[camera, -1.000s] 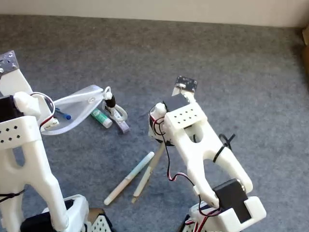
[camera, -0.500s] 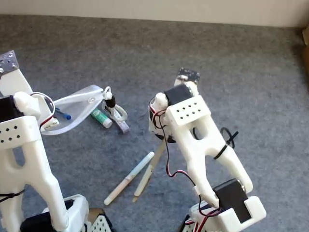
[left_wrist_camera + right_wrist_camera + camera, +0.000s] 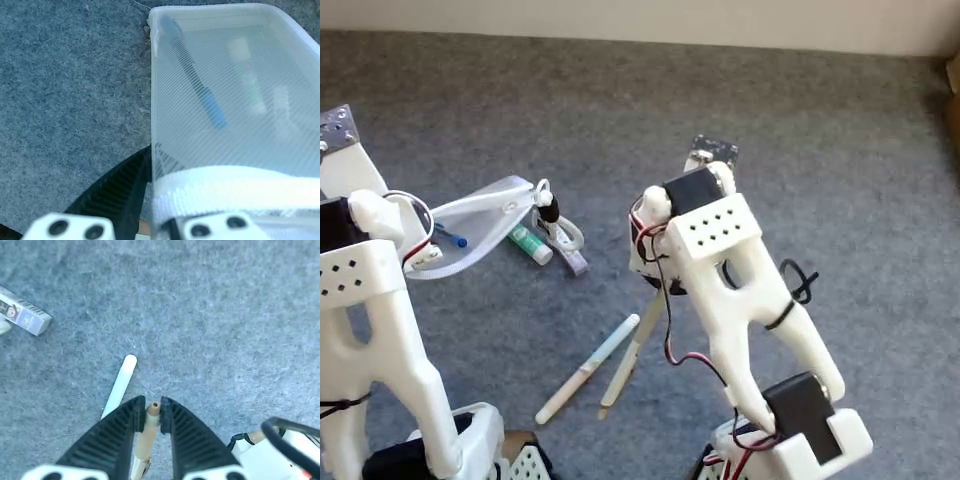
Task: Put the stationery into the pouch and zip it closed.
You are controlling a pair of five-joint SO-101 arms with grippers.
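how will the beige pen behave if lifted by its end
The beige pen looks thin and rigid, so it should lift in one piece. The right gripper has its jaws at one end, so the free length may tilt or swing. Its round barrel could roll on the carpet.

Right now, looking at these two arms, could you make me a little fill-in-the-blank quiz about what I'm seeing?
1. The beige pen is clamped in the ____ arm's gripper.
2. The pen inside the pouch has a ____ end.
3. The glue stick lying by the pouch's mouth is white and ____.
Missing words: right; blue; green.
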